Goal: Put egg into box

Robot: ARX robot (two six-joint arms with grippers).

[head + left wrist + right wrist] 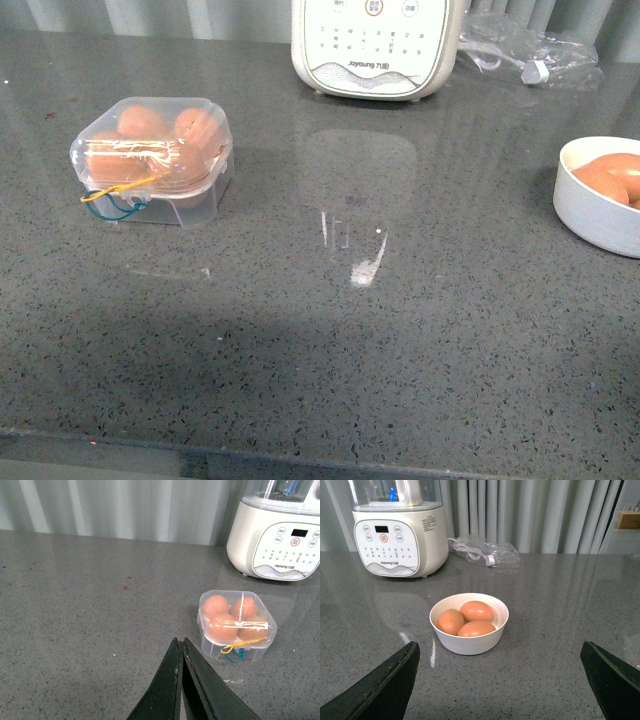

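The box is a clear plastic egg case at the left of the grey counter. Its lid is down, several brown eggs lie inside, and yellow and blue cords hang at its front. It also shows in the left wrist view. My left gripper is shut and empty, above bare counter short of the box. My right gripper is wide open and empty, in front of a cream-white bowl with three brown eggs. The bowl also shows at the right edge of the front view. Neither arm shows in the front view.
A white kitchen appliance with a button panel stands at the back centre. A clear plastic bag with a cord lies to its right. Curtains hang behind the counter. The counter's front edge runs along the bottom.
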